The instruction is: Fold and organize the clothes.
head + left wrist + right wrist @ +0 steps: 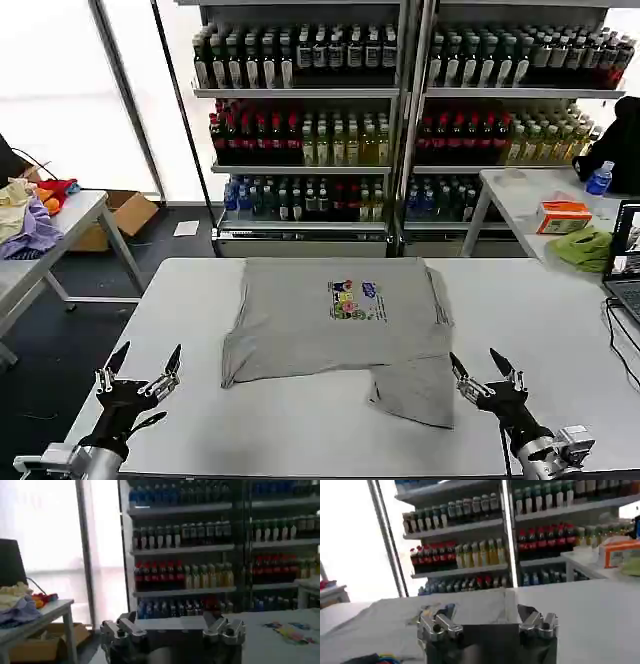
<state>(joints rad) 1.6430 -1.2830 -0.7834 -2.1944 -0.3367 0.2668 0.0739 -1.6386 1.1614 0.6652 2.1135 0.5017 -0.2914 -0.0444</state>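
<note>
Head overhead, wrists low (sharing shelves (400,120))

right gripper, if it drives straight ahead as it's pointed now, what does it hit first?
Most likely the grey shirt. The open right gripper sits at the near table edge pointing forward, and the shirt's folded lower-right flap lies just ahead and slightly inboard. Depth is unclear; it could skim the bare table beside the flap instead.

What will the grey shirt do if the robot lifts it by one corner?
The grey shirt will probably droop and hang floppy: it lies flat with soft wrinkles and one sleeve folded under. It looks thin, so likely light. Pushed, it would probably bunch up instead of sliding on the table.
</note>
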